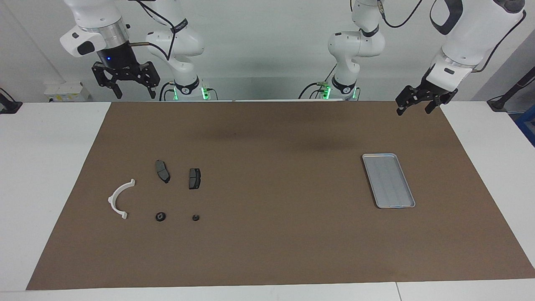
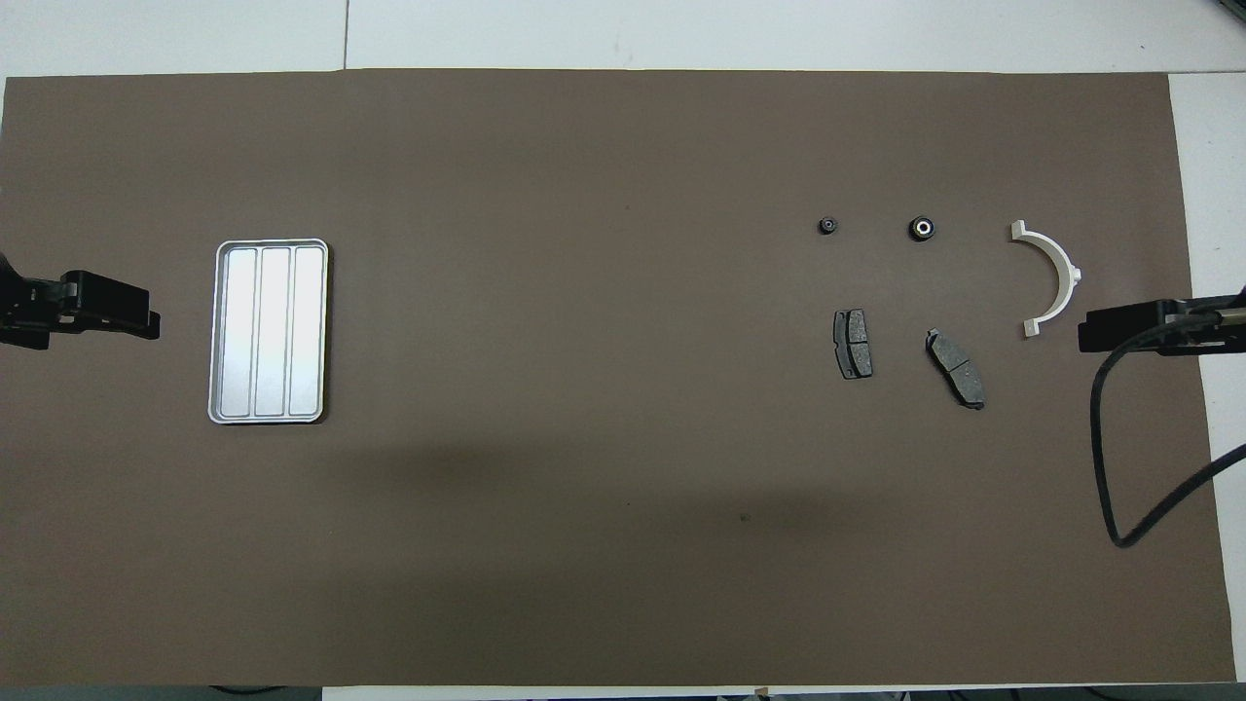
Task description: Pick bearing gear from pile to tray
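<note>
Both arms wait, up in the air over the two short ends of the brown mat (image 1: 267, 234).

The right gripper (image 1: 132, 92) hangs with its two fingers wide apart, holding nothing. The left gripper (image 1: 413, 106) hangs at its own end of the table, also spread open with nothing in it.

Out from the right gripper, on the mat, lies the pile. First come two dark brake pads (image 1: 162, 171) side by side. Farther from the robots lies a white curved bracket (image 1: 118, 199), then two tiny black round pieces (image 1: 160, 216).

Out from the left gripper sits the tray (image 1: 388, 180), flat and silver, with nothing in it, well apart from the pile.
</note>
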{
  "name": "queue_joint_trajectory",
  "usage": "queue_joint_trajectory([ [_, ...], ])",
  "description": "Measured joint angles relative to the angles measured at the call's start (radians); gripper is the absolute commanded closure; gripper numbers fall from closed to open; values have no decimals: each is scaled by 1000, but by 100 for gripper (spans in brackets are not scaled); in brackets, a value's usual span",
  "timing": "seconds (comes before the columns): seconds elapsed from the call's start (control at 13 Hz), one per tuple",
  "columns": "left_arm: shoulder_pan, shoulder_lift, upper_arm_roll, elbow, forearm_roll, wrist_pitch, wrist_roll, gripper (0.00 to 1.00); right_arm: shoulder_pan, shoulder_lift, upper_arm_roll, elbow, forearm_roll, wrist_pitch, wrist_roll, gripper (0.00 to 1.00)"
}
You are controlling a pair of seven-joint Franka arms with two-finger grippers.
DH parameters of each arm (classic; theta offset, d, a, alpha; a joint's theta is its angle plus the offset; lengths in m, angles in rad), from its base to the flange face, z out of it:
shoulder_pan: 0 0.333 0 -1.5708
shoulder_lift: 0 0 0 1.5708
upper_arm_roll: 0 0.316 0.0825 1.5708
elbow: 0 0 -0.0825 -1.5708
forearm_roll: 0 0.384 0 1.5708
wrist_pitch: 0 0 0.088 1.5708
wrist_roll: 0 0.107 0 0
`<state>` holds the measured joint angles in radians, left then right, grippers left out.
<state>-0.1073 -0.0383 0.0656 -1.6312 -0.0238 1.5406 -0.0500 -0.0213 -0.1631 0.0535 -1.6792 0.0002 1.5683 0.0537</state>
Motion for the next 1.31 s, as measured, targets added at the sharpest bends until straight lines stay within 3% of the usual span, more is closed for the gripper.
queue_joint_trajectory([
  [0.92,0,0,0,0,0,0,0,0,22,6,9,-18,0,29,-4,0],
  [1.08,0,0,0,0,0,0,0,0,46,31,10,-54,0,88,17,0],
  [1.31,0,0,0,0,0,0,0,0,87,133,10,-85,0,209,67,0],
])
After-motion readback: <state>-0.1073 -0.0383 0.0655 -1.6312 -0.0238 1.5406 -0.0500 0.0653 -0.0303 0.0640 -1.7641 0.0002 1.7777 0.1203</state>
